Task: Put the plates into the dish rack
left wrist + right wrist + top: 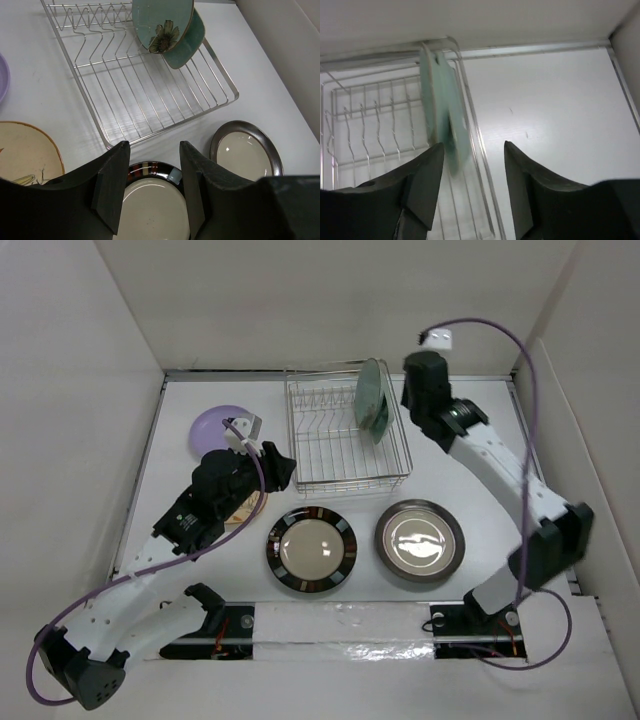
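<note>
The dish rack [330, 445] stands at the back centre. Two pale green plates [373, 400] stand upright in its right end; the left wrist view shows the floral one [160, 25] in front of the squarish one [189, 49]. The lavender plate [215, 425] lies left of the rack. The tan plate [243, 508] is partly under my left arm. The black-rimmed plate [311, 550] and the grey-brown plate [420, 540] lie in front of the rack. My left gripper [280, 468] is open and empty behind the black-rimmed plate [155, 200]. My right gripper [418, 370] is open and empty just right of the green plates [437, 100].
White walls enclose the table on the left, back and right. The rack's right rim [475, 125] runs just left of my right gripper [474, 165]. The tan plate [25, 150] and the grey-brown plate [247, 155] flank my left gripper [152, 182].
</note>
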You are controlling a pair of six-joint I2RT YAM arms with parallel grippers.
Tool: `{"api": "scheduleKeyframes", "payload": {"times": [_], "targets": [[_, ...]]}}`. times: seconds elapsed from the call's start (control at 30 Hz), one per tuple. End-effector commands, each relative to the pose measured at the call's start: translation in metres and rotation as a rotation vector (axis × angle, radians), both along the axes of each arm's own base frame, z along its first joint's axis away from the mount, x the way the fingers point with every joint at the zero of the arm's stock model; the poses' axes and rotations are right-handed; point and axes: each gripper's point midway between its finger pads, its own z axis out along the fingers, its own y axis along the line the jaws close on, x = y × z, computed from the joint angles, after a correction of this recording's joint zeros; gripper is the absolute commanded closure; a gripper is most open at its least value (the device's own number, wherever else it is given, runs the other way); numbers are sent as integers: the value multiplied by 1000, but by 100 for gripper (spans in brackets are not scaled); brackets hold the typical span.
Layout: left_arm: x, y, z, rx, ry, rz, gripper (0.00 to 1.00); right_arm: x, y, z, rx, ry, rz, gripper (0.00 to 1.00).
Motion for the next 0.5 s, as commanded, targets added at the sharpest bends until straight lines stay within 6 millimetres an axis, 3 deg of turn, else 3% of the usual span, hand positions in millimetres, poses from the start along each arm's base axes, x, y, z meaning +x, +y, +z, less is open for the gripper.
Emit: {"api": "scheduleKeyframes", "payload": {"times": [0.0, 0.03, 0.07, 0.13, 0.17, 0.23, 0.27, 0.3, 0.33, 0.4, 0.47], "targets": [[-3, -2, 17, -37, -60, -20, 59, -44, -28, 15, 222, -108, 1, 87], [-3, -3, 17, -38, -61, -23, 59, -66, -41, -45, 271, 0, -17, 100], [-4, -3, 18, -41, -63, -27, 60, -96, -54, -32, 346, -52, -14, 100], [-4, -4, 19, -44, -66, -30, 62, -131, -64, -69, 467, -1, -25, 100], [-4, -5, 19, -44, -64, -36, 63, -166, -78, -106, 506, 64, -83, 100], [-4, -5, 19, -45, -65, -38, 63, -194, -95, -134, 525, 117, -147, 100], [-5, -6, 20, -48, -67, -42, 63, -216, -108, -161, 510, 193, -207, 100], [-5, -5, 21, -50, -68, -41, 63, -227, -111, -160, 545, 176, -219, 93], [-6, -5, 22, -50, -71, -41, 63, -233, -103, -157, 610, 167, -214, 77], [-8, -3, 25, -58, -81, -39, 63, -244, -99, -165, 660, 190, -248, 34], [-10, -3, 29, -67, -90, -42, 62, -255, -105, -186, 673, 241, -335, 28]]}}
